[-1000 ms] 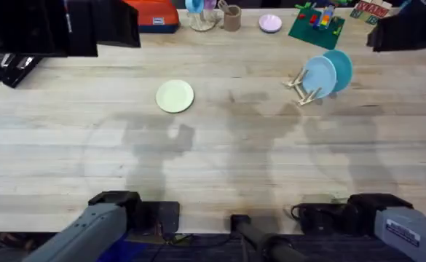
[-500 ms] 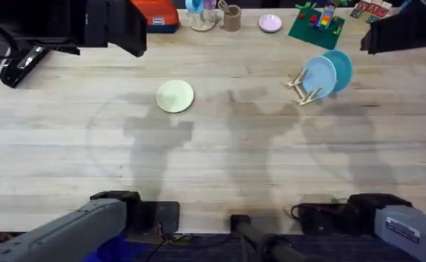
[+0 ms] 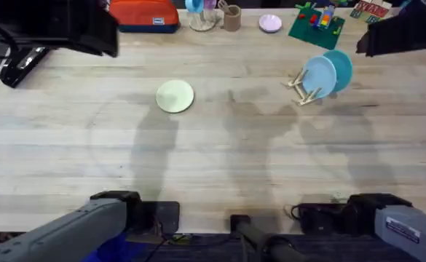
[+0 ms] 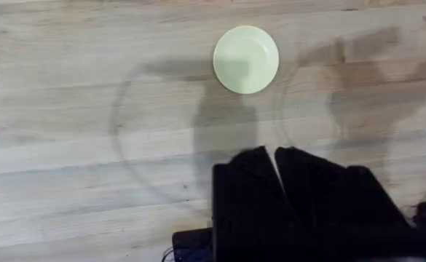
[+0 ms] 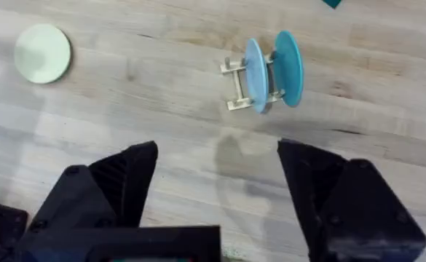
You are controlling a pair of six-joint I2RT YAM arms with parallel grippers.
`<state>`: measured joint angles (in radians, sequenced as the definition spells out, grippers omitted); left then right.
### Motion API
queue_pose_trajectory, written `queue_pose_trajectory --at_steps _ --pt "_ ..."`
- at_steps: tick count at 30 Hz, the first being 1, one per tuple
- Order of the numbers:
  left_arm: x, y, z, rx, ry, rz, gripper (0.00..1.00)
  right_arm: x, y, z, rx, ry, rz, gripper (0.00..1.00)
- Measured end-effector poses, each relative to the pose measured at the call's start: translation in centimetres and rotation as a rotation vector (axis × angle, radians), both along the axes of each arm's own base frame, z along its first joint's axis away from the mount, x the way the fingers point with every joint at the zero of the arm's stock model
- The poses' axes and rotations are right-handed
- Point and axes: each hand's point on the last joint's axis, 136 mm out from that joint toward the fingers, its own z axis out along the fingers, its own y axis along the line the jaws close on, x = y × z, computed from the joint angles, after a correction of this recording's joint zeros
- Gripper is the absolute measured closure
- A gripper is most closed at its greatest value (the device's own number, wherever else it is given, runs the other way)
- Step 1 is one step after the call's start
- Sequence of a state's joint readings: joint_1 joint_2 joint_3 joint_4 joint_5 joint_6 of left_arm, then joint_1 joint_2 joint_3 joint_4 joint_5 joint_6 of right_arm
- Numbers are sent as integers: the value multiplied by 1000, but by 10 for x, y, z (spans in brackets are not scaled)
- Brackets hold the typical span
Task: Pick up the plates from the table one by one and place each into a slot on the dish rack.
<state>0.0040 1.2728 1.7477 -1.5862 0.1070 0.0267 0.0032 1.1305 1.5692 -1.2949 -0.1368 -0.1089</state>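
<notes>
We saw the pale yellow-green plate lying flat on the table, face up, a smooth round disc with a shallow rim and no long axis of its own. It sat left of the table's middle, well apart from the dish rack, which stood toward the far right. The table was of long pale planks, the grain running left to right in the overhead view.

The rack was a small frame of thin light-wood pegs. Two plates stood on edge in it, nearly upright: a light blue plate in the nearer slot and a teal plate just behind it. In the right wrist view the light blue plate and teal plate showed almost edge-on, as narrow ovals parallel to each other with a gap between them.

The left gripper hung high over the table, near the yellow-green plate but not touching it; its black jaws were nearly closed, a thin slit between them, holding nothing. The right gripper had its jaws spread wide and empty, with the rack beyond them.
</notes>
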Motion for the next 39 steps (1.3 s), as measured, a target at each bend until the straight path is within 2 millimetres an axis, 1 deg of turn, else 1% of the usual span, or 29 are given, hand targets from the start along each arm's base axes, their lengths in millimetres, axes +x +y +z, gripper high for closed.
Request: queue_pose_trajectory --at_steps 1,3,10,15,23,31,35,39 --pt "0 0 0 2 0 -3 932 0 0 0 1 0 0 8" --pt "0 0 0 2 1 -3 957 0 0 0 2 0 1 8" --pt "-1 0 -1 -14 8 23 960 0 0 0 2 0 2 8" --pt "0 -4 -2 -43 19 7 960 0 0 0 2 0 2 7" --pt "14 -1 -13 -145 64 -26 960 0 0 0 2 0 2 7" --pt "33 6 -33 -242 123 -72 958 0 0 0 2 0 2 7" --pt "42 8 -55 -271 137 -89 959 0 0 0 2 0 2 7" --pt "52 8 -86 -296 146 -99 960 0 0 0 2 0 2 7"
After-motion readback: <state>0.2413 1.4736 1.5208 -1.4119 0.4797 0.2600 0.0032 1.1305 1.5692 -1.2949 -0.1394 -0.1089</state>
